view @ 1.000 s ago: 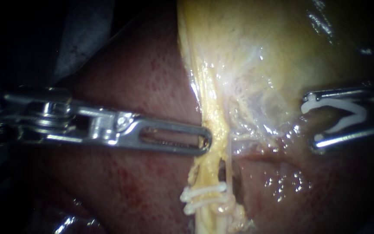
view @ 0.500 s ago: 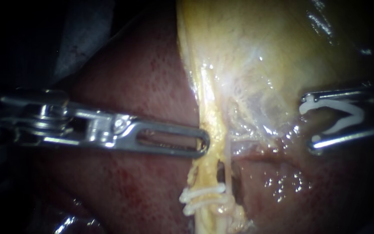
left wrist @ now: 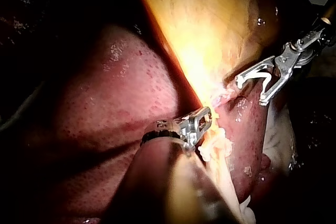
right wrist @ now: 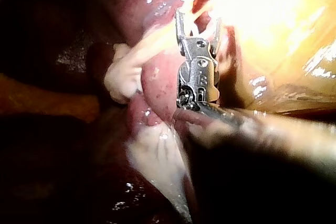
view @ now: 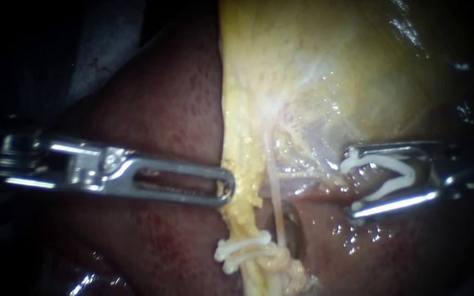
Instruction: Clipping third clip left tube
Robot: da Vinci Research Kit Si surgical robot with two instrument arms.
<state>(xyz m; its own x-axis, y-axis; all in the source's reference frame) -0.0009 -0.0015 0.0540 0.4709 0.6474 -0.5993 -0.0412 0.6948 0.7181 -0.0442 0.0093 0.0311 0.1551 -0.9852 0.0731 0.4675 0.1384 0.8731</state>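
Endoscope view: 2 instruments, 3 clips. Left instrument hand shut on yellow tissue; right instrument hand spread, gripping open clip near thin tube (no contact). Other 2 clips lower, hard to separate.

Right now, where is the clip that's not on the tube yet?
Endoscope view, right side: the white clip is held at my right instrument's tip, just right of the thin pale tube, above and right of the two placed clips.
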